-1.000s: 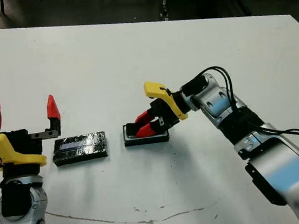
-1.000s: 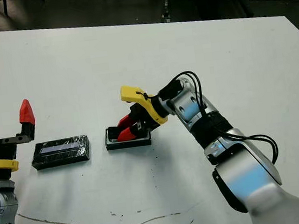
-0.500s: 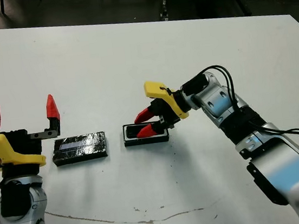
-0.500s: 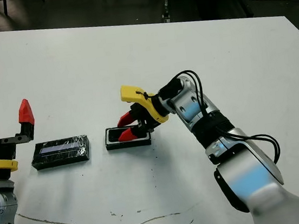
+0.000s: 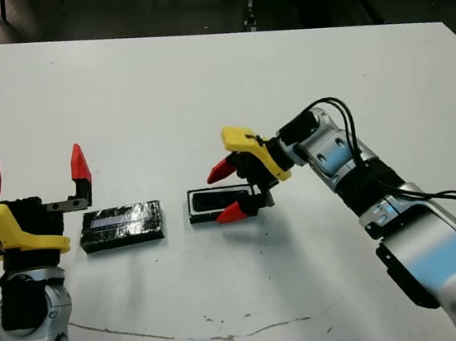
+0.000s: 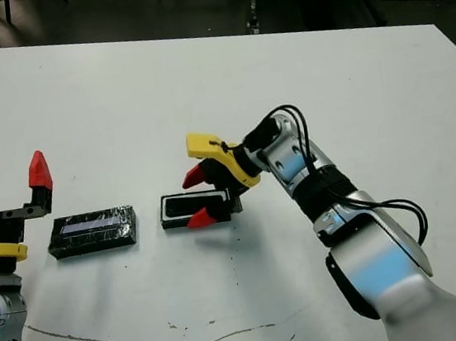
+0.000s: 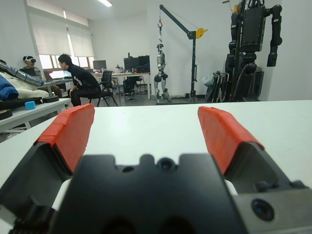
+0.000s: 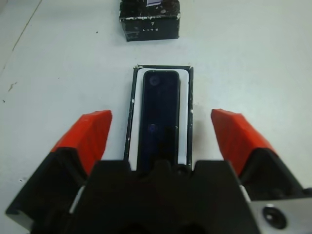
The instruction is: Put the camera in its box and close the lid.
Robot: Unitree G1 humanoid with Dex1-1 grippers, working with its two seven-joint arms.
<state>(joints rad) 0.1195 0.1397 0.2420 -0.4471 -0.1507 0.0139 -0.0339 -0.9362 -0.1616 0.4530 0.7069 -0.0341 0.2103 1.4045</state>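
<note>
a: so, where was the slim black bar-shaped camera (image 8: 159, 115) at that point?

b: lying flat inside the small black-walled box with the white lining (image 8: 185, 105), lengthwise, with white showing along both its long sides. it looked seated rather than propped on an edge, though the near end was hidden behind the gripper body in the right wrist view.

a: and the right gripper (image 5: 226, 191)?

b: spread wide just above the box, one red fingertip on each side of it, pinching nothing. neither tip appeared to touch the box or the camera.

a: so the first step was done?

b: that was my reading. the placing looked finished and the release too; closing was the step left.

a: where was the flat glossy black lid with the pale grey strip (image 5: 121, 225)?

b: on the white table (image 5: 200, 82), near the box on the robot's left, apart from it, not yet picked up.

a: and the left gripper (image 5: 34, 172)?

b: held up beside the lid, above the table, its two red fingertips apart and empty.

a: what would the next move need?

b: the right arm clearing the box, i'd say, then the right gripper coming down over the lid, gripping it across its short sides and carrying it over squarely. the lid is about box-sized, so a skewed approach could catch a wall or nudge the light box along the table.
</note>
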